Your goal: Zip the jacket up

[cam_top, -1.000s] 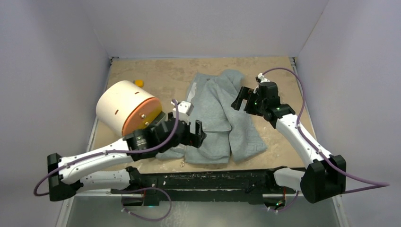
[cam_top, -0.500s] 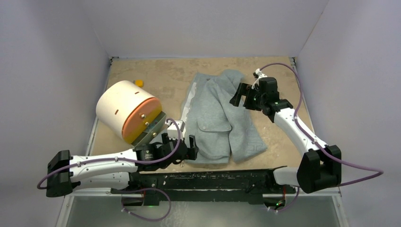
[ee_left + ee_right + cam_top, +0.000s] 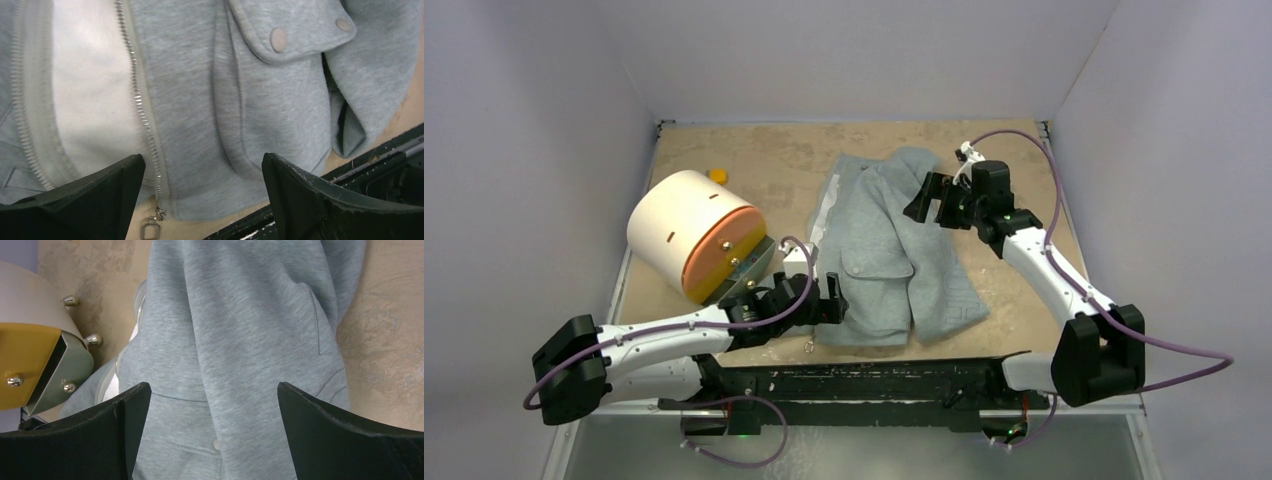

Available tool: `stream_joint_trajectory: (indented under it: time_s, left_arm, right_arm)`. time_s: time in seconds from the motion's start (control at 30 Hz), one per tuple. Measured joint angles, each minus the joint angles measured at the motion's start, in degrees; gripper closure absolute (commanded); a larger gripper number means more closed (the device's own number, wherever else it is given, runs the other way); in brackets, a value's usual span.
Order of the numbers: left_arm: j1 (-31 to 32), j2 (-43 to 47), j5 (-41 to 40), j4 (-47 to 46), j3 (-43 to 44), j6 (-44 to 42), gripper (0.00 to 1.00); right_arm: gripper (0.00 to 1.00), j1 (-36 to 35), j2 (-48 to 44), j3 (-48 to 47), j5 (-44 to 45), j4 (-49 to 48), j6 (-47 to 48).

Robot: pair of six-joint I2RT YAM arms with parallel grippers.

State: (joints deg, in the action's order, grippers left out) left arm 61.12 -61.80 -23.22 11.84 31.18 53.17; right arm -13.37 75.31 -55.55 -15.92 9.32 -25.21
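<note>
The light grey jacket [image 3: 894, 250] lies flat in the middle of the table, its front open a little along the left edge so the white lining [image 3: 90, 90] shows. The zipper teeth [image 3: 145, 125] run down to a metal pull [image 3: 149, 231] at the near hem; the pull also shows in the top view [image 3: 809, 348]. My left gripper [image 3: 829, 305] is open and empty, just above the jacket's near left corner [image 3: 200, 100]. My right gripper [image 3: 921, 200] is open and empty, hovering over the jacket's far right part [image 3: 250, 315]. A flap pocket [image 3: 290, 30] has two snaps.
A large cream cylinder with an orange end [image 3: 694, 235] lies left of the jacket, close to my left arm. A small yellow object [image 3: 718, 175] sits behind it. A black rail [image 3: 874, 380] runs along the table's near edge. Walls close in on three sides.
My left gripper has come down towards the jacket's near hem by the zipper pull. My right gripper has shifted slightly left and further back over the jacket.
</note>
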Motion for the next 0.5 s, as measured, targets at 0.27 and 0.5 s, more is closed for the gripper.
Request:
stream_joint_trajectory:
  time_s: [0.27, 0.5]
  left_arm:
    - [0.0, -1.0, 7.5, -8.4, -3.6, -1.9, 0.25]
    - [0.0, 0.0, 11.1, -13.2, -7.5, -1.7, 0.33]
  right_arm:
    - [0.1, 0.0, 0.0, 0.0, -0.3, -1.3, 0.0]
    - [0.16, 0.1, 1.9, -2.3, -0.3, -2.3, 0.6]
